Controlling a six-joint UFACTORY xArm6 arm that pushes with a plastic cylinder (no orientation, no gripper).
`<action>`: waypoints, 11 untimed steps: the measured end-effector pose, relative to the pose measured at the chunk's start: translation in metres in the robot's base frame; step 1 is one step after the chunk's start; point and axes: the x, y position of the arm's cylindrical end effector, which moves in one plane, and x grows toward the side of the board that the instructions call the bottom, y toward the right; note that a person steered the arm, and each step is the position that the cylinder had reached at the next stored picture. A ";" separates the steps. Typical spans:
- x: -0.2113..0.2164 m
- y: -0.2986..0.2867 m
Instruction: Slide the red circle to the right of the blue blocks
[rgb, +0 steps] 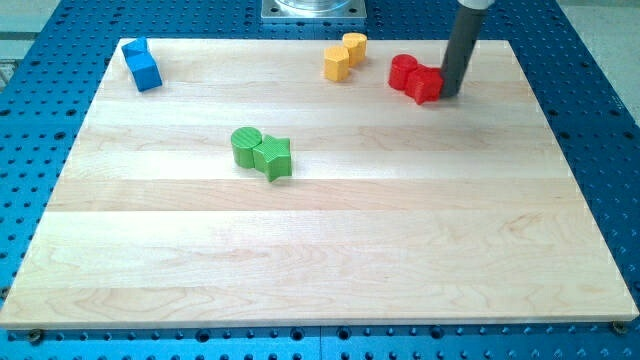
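The red circle (403, 72) lies near the view's top right, touching a second red block (427, 86) of unclear shape on its right. My tip (449, 94) is at the right edge of that second red block, touching it or nearly so. Two blue blocks (143, 66) lie together at the board's top left corner, far to the left of the red pair.
Two yellow blocks (344, 57) sit at the top centre, just left of the red circle. A green circle (246, 146) and a green star (273, 158) touch each other left of the board's centre. The wooden board (320, 270) rests on a blue perforated table.
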 end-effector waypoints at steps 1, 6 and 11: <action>-0.012 -0.026; 0.011 -0.240; 0.004 -0.348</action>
